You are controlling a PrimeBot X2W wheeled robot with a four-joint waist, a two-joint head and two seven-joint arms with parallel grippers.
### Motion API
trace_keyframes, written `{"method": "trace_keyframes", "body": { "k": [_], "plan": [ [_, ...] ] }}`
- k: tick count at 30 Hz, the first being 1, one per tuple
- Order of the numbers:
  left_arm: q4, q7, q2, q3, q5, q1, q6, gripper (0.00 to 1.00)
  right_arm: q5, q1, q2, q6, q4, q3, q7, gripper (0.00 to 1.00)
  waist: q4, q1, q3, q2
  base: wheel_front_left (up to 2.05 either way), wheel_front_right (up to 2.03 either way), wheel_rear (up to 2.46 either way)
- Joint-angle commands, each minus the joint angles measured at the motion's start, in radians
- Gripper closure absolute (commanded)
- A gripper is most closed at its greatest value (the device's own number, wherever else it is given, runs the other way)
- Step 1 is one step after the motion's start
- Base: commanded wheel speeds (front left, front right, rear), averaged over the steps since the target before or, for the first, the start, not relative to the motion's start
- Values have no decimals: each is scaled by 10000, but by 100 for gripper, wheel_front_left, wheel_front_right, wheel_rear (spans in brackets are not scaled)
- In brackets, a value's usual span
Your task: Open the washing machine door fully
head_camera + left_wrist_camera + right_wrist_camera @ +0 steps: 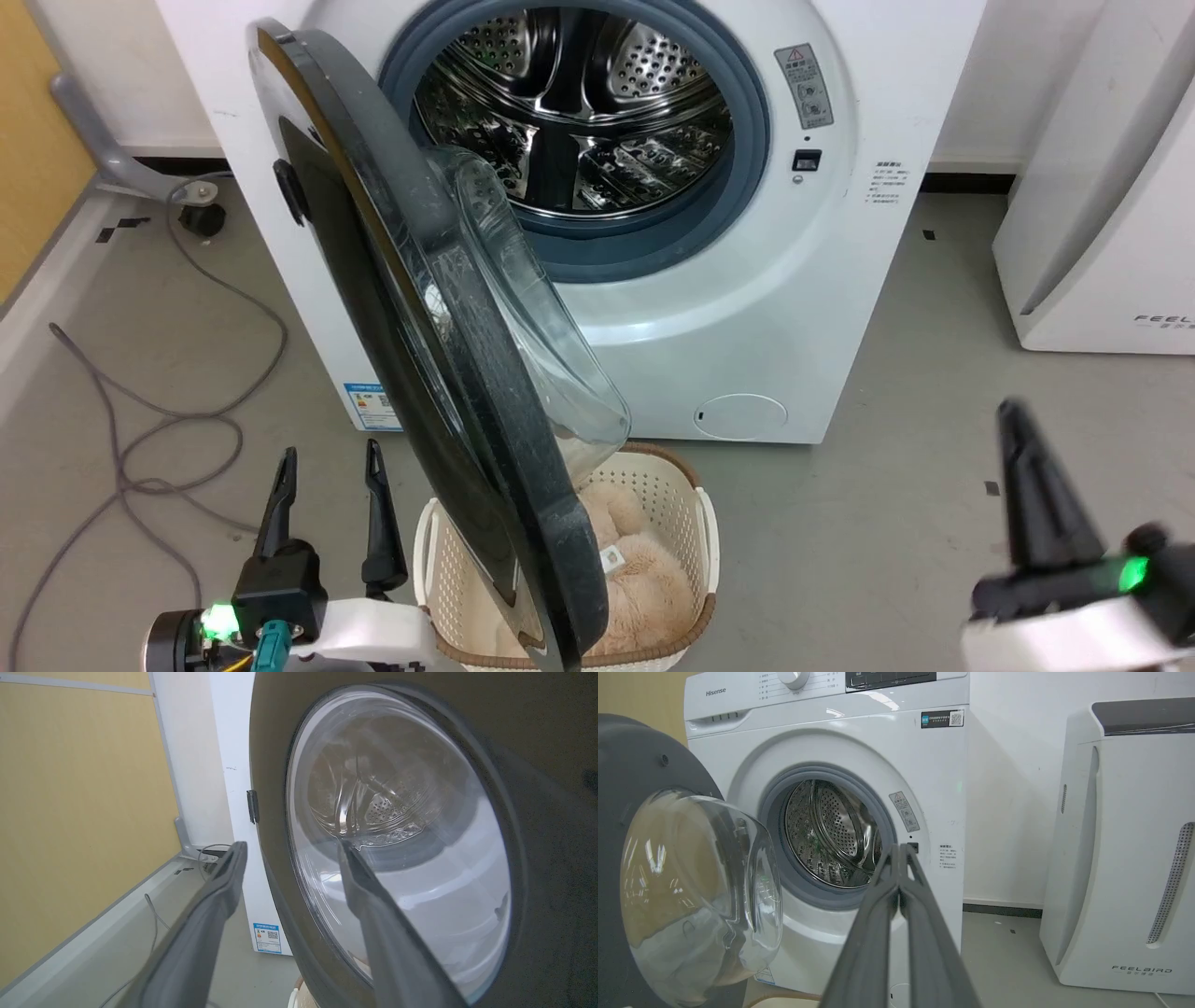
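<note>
**Item 1. Cable (283, 338).** Grey, looped loosely on the floor left of the machine. Hazard: it may be caught if the base is rolled that way.

**Item 2. Left gripper (330, 457).** Jaws are spread apart and nothing is held. It is seen just beside the dark outer face of the door. Whether that face is touched cannot be told.

**Item 3. Washing machine door (411, 308).** Hinged at the machine's left side and swung out roughly edge-on to the head view, with the glass bowl turned toward the drum (579, 112). It is judged partly open, with further swing needed. Hazards: the left gripper is placed in the path of that swing and may be struck or may block the door. Any push given from that outer side would close it instead.

**Item 4. Basket (695, 523).** Cream, perforated, set on the floor before the machine, with a beige plush item (644, 588) inside. The door's lower edge is seen above it; clearance cannot be judged.

**Item 5. Right gripper (1016, 429).** Jaws are pressed together with nothing between them. It is well apart from the door. Hazard: if the inner side is pushed with it, the tips may slide off the curved glass.

**Item 6. White appliance (1102, 233).** Stands at the far right, away from the work.
</note>
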State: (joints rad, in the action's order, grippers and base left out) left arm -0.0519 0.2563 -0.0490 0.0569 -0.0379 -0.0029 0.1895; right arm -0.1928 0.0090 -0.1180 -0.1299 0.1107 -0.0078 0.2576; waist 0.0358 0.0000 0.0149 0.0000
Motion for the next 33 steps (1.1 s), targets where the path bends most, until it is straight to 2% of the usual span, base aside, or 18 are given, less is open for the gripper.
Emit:
{"method": "trace_keyframes", "body": {
  "k": [1,4,5,6,7,17,18,19,20,28,33],
  "plan": [
    [-7,55,-12,21,59,67,-73,0,313,294,81,-8,-108,68,40,100,23,0,-8,0,0,0,0],
    [-6,55,-12,36,51,68,-68,0,714,579,264,-8,-207,-13,40,100,64,0,-19,0,0,0,0],
    [0,55,-12,37,46,70,-61,0,781,680,337,-8,-228,-68,40,90,73,0,-22,0,0,0,0],
    [4,55,-12,37,42,76,-53,0,866,785,391,-8,-277,-96,41,30,80,0,-26,0,0,0,0],
    [6,55,-12,36,37,84,-46,0,960,851,436,-8,-273,-131,41,0,85,0,-25,0,0,0,0],
    [-23,55,-12,-28,-76,72,2,0,1249,1135,648,-8,-463,-196,41,0,112,0,-34,0,0,0,0],
    [-27,55,-12,-35,-84,68,-7,26,1256,1133,654,-8,-463,-205,41,0,116,0,-40,0,0,0,0],
    [-5,55,-12,-50,-70,56,-5,65,1264,1134,659,-8,-460,-212,41,0,119,0,-47,0,0,0,0],
    [39,55,-12,-66,-71,40,-9,100,1281,1135,663,-8,-457,-215,41,0,123,0,-52,0,0,0,0],
    [735,55,-126,-447,93,-507,-108,100,1234,1094,675,-8,-464,-202,41,0,198,0,-65,0,0,0,0],
    [1836,55,-190,-347,238,-893,-290,100,1172,1094,676,-8,-448,-133,41,0,178,0,-66,0,0,0,0]
  ]
}}
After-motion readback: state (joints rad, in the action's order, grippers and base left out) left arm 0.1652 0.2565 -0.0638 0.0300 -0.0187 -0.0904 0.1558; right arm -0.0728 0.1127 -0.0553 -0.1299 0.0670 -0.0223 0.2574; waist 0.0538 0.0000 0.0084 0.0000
